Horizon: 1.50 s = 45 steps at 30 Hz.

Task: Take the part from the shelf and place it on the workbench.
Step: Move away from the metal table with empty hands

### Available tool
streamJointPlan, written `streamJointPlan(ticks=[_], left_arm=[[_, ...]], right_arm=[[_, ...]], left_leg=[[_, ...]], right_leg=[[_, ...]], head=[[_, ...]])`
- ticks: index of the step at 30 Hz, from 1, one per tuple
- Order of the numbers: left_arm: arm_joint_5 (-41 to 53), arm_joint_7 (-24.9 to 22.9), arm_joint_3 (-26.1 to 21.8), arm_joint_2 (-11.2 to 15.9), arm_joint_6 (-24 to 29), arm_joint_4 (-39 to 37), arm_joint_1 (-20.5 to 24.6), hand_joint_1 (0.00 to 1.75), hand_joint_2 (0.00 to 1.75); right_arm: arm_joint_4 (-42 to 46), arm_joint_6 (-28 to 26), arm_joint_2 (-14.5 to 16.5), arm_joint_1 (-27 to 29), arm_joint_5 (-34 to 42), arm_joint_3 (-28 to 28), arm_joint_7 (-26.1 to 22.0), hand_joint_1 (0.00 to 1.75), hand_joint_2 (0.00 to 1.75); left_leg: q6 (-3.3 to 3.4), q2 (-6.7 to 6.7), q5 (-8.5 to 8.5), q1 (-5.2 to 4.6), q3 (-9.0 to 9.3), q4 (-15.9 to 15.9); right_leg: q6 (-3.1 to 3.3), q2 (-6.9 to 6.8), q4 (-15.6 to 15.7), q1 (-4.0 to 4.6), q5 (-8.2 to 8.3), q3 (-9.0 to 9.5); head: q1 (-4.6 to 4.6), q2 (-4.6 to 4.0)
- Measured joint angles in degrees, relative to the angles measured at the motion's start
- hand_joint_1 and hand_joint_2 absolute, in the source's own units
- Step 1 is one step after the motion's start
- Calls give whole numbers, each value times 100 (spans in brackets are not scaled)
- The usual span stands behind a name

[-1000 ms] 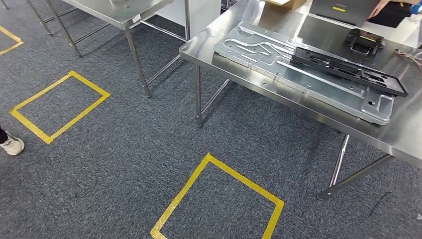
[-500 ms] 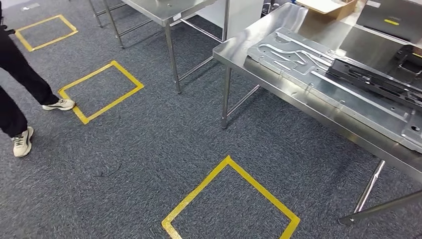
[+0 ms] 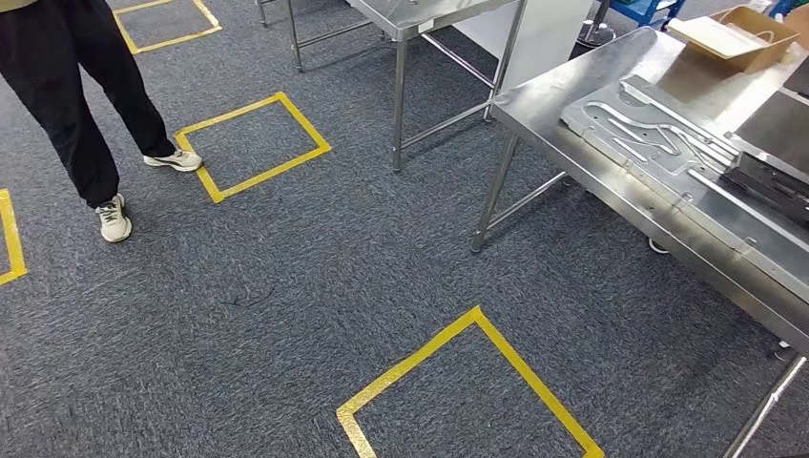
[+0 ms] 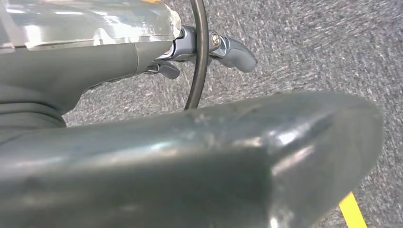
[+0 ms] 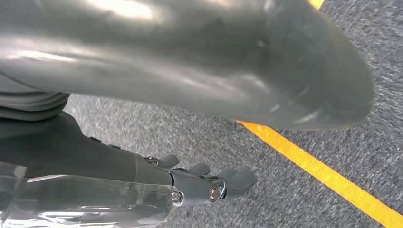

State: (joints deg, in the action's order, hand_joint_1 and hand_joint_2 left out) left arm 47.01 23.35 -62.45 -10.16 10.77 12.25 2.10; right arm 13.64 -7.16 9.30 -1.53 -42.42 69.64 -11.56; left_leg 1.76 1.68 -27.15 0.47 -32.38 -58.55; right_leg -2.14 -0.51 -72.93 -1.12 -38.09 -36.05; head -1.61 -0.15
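Note:
The steel workbench [image 3: 563, 100] stands at the right of the head view. It carries a large silver stamped plate [image 3: 658, 134], with a black flat part [image 3: 775, 181] lying on the plate's far end. My left hand [image 4: 166, 161] hangs over the grey carpet, and its dark fingers [image 4: 237, 53] hold nothing. My right hand [image 5: 166, 71] also hangs above the carpet, beside a yellow tape line [image 5: 328, 178]. Its fingers [image 5: 230, 183] are stretched out with nothing in them.
A person in black trousers and white shoes [image 3: 76, 95] stands at the upper left. A second steel table [image 3: 429, 14] is at the back. Yellow tape squares [image 3: 467, 382] mark the carpet. A cardboard box [image 3: 730, 33] sits on the workbench's far end.
The camera has swung left: the workbench slid toward the picture's right edge, and the person's legs came fully into view at the upper left.

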Motion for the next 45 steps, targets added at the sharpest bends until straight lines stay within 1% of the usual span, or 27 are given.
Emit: streamJointPlan(ticks=[1,2,4,5,7,8,9,11,13,15,16,17,19,20,22,24,26,28,30,31,32,34,36,39,41,43,45], left_arm=[[-1,8,-12,8,-45,1,-7,0,0],[-1,21,-22,20,-102,4,-15,0,0],[-4,45,-35,41,-218,10,-19,0,0],[-5,52,-40,56,-272,17,-9,0,0],[-6,53,-55,85,-335,32,7,0,0],[-4,52,-63,106,-347,40,3,0,0],[-2,51,-72,129,-350,48,-12,0,0],[14,53,-82,172,-346,57,-38,0,0],[40,61,-88,202,-345,66,-25,0,0],[76,74,-91,219,-346,73,-7,0,0],[92,80,-92,229,-347,73,-12,0,0],[104,85,-92,242,-345,74,-21,0,0],[115,92,-92,265,-343,78,-28,0,0],[119,97,-92,269,-342,81,-23,0,0],[122,104,-96,274,-341,90,-11,0,0],[124,107,-112,286,-337,96,-12,0,0],[134,113,-141,296,-336,98,-15,0,0],[155,116,-166,302,-338,102,-10,0,0],[173,117,-181,316,-343,106,-8,0,0],[178,118,-190,325,-345,107,-11,0,0],[180,118,-199,332,-347,107,-16,0,0],[183,118,-212,341,-347,108,-18,0,0],[184,118,-215,343,-347,108,-14,0,0],[186,120,-220,343,-347,109,-18,0,0],[192,123,-227,352,-348,110,-22,0,0],[207,133,-239,362,-356,111,-22,0,0],[218,143,-263,375,-364,115,-24,0,0]], right_arm=[[0,-6,-2,2,-15,0,8,0,0],[0,-5,-4,2,-39,-1,11,0,0],[1,2,-25,3,-93,-6,8,0,0],[1,4,-39,3,-120,-11,5,0,0],[2,-3,-70,-8,-155,-20,0,0,0],[2,-6,-73,-22,-167,-25,-2,0,0],[2,-15,-78,-33,-181,-31,1,0,0],[2,-33,-80,-33,-236,-47,12,0,0],[2,-77,-80,0,-352,-75,49,0,0],[-2,-143,-80,25,-517,-135,115,0,0],[-5,-172,-80,29,-595,-177,148,0,0],[-9,-190,-79,27,-649,-216,174,0,0],[-13,-205,-79,22,-694,-275,196,0,0],[-14,-209,-85,20,-697,-292,198,0,0],[-15,-213,-96,11,-698,-317,197,0,0],[-17,-215,-96,-13,-692,-335,185,0,0],[-18,-203,-86,-29,-645,-344,128,0,0],[-21,-186,-76,-21,-590,-344,47,0,0],[-25,-182,-70,-10,-575,-342,-28,0,0],[-25,-182,-67,-4,-575,-341,-61,0,0],[-26,-181,-64,-2,-575,-341,-85,0,0],[-27,-180,-59,-2,-575,-341,-104,0,0],[-28,-180,-56,-11,-575,-341,-108,0,0],[-28,-165,-54,-24,-548,-337,-140,0,0],[-30,-87,-44,-24,-494,-325,-225,0,0],[-31,11,-34,-23,-455,-299,-340,0,0],[-31,48,-34,-17,-476,-276,-400,0,0]], left_leg=[[8,82,4,-31,2,-1],[14,170,6,-59,15,-1],[22,317,5,-85,41,3],[20,380,10,-79,38,6],[-13,504,38,-40,-2,20],[-47,579,64,-27,-11,52],[-64,590,81,-26,-8,74],[-101,335,-23,-49,-48,-35],[-168,-2,-366,-30,-318,-597],[-270,-91,-637,38,-652,-1250],[-320,-115,-631,72,-703,-1358],[-366,-144,-518,100,-634,-1238],[-431,-303,-198,133,-272,-588],[-431,-413,-86,135,-118,-295],[-341,-528,-41,110,-15,-100],[-225,-429,-29,91,-40,-112],[-141,-345,9,95,-53,-72],[-82,-279,46,89,-79,-48],[-58,-202,61,59,-115,-49],[-55,-165,63,45,-121,-49],[-54,-129,64,35,-120,-49],[-57,-69,66,26,-99,-49],[-91,-31,77,21,-86,-44],[-197,-13,111,35,-89,-10],[-251,-35,56,38,-115,-76],[-273,-70,-248,32,-301,-523],[-292,-84,-629,29,-588,-1213]], right_leg=[[57,20,-37,38,80,-45],[135,59,143,88,271,14],[334,287,905,202,740,333],[422,414,1238,240,886,466],[538,544,1518,281,946,560],[564,494,1582,290,969,576],[576,427,1669,274,1010,621],[576,274,1897,228,1100,755],[542,93,1993,203,1120,827],[504,-102,1953,191,1076,816],[476,-190,1918,177,1044,808],[442,-265,1873,153,1008,801],[349,-400,1743,101,912,789],[296,-459,1663,92,849,784],[200,-554,1561,97,762,791],[131,-622,1552,86,736,815],[69,-421,1428,50,603,773],[42,-93,889,27,251,511],[55,16,140,31,-57,115],[69,26,-50,34,-63,-1],[91,30,-7,36,57,-7],[150,50,698,43,510,293],[201,82,1341,78,781,577],[266,81,1506,133,834,614],[337,53,1587,114,900,636],[416,-3,1654,96,958,647],[456,-69,1653,121,967,624]], head=[[0,0],[0,0],[-3,0],[-4,0],[-5,0],[-3,0],[-3,0],[-4,0],[-5,0],[-5,0],[-4,0],[-4,0],[-5,0],[-5,0],[-4,0],[-4,0],[-3,0],[-3,0],[-3,0],[-3,0],[-3,0],[-3,0],[-3,0],[-3,0],[-4,0],[-5,0],[-5,0]])
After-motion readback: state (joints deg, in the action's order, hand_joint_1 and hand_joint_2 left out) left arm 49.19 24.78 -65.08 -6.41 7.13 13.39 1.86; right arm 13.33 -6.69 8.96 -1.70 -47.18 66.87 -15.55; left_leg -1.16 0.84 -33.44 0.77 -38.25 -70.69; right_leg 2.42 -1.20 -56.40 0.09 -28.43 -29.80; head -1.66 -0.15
